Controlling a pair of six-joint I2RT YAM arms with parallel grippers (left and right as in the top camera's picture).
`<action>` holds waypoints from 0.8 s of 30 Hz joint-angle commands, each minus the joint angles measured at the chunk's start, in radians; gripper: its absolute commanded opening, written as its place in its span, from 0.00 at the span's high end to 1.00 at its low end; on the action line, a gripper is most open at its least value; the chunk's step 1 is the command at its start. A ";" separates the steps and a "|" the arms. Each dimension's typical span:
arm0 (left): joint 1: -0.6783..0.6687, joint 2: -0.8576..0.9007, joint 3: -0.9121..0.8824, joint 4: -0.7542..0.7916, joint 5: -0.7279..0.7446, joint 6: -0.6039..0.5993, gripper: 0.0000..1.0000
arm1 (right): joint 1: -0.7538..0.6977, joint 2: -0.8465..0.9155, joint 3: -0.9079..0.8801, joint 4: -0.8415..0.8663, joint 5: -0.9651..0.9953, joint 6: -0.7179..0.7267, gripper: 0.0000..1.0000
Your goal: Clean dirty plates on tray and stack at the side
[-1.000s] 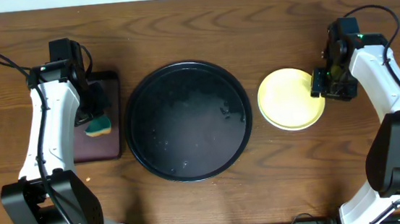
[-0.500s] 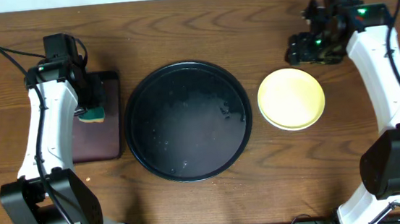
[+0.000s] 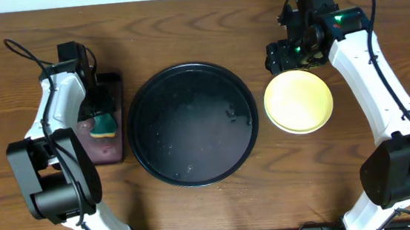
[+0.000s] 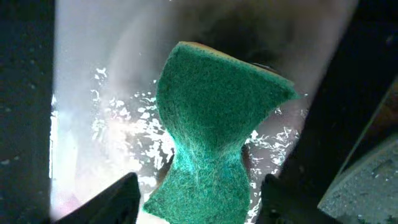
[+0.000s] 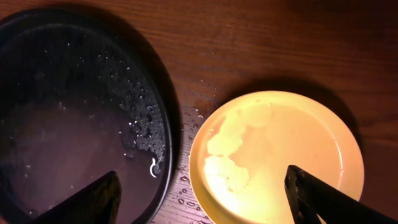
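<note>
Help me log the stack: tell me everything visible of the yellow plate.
The yellow plate is small, round, seemingly smooth plastic, with a shallow raised rim. It lies flat, face up, on the dark wood tabletop just right of the black tray, a narrow gap between them. Its face is wet with a patchy water film; no red smears show. A second edge under its lower rim hints at something beneath. The open right end effector hangs above its upper left edge, clear of it.

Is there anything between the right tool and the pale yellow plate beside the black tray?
Nothing visible. The right tool hangs open over the pale yellow round plastic plate, and its wrist view shows that plate unobstructed below.
</note>
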 commanded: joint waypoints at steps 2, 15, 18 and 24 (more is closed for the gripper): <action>0.002 -0.045 0.046 -0.040 -0.008 0.003 0.31 | 0.005 -0.019 0.011 -0.001 0.014 -0.007 0.14; 0.002 -0.388 0.167 -0.171 -0.008 -0.046 0.22 | -0.037 -0.121 0.150 -0.030 0.014 0.006 0.01; 0.002 -0.424 0.167 -0.171 -0.008 -0.046 0.22 | -0.047 -0.203 0.187 -0.021 0.015 0.006 0.01; 0.002 -0.434 0.167 -0.171 -0.008 -0.046 0.22 | -0.049 -0.376 0.193 -0.015 0.018 0.006 0.01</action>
